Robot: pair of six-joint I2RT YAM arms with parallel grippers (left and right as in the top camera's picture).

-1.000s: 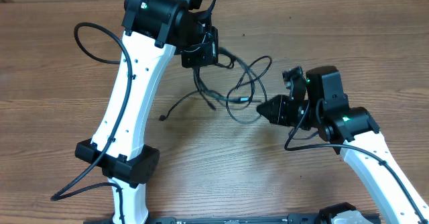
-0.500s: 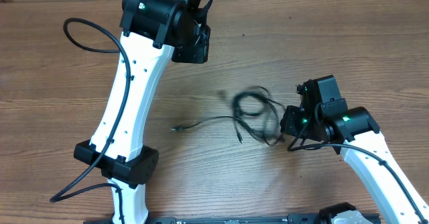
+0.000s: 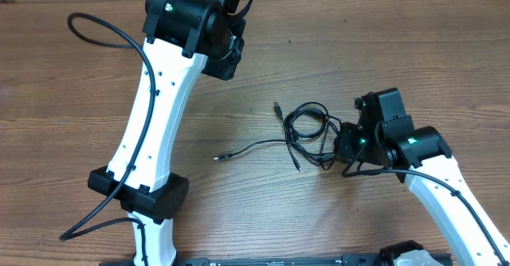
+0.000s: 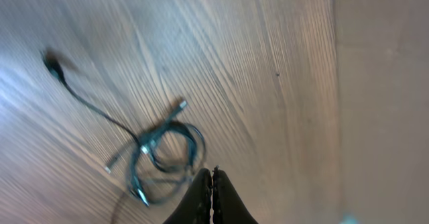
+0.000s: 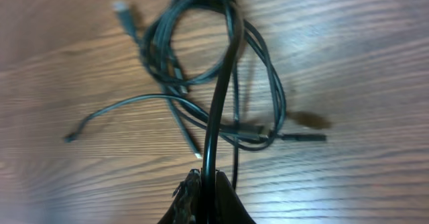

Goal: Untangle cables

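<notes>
the cables (image 3: 307,131) lie in a loose knot on the wooden table (image 3: 414,51), right of the middle in the overhead view, just beside the right gripper (image 3: 343,146). several loops overlap there. from the knot a long tail (image 3: 251,146) runs out leftward over the bare wood and ends in a small plug well apart from the loops. a second end with a silver plug (image 3: 276,106) pokes out at the upper left of the knot. a short tail (image 3: 293,158) comes off the lower edge, its tip pointing toward the near side of the table

the right gripper's fingers are closed on a strand of the cables. in the right wrist view a black cord rises straight out from between the pinched fingertips and arches over into the loops, which lie on the wood ahead. the cord is blurred near the fingers, so i cannot tell whether more than one strand is pinched

the left gripper (image 4: 212,176) is closed too, its two fingers pressed together with nothing between them. it hangs above the table, well apart from the cables. in the left wrist view the knot lies on the wood below and to the left of the fingertips, somewhat blurred. in the overhead view the left arm (image 3: 155,115) reaches up the left part of the table and its wrist hides the fingers
</notes>
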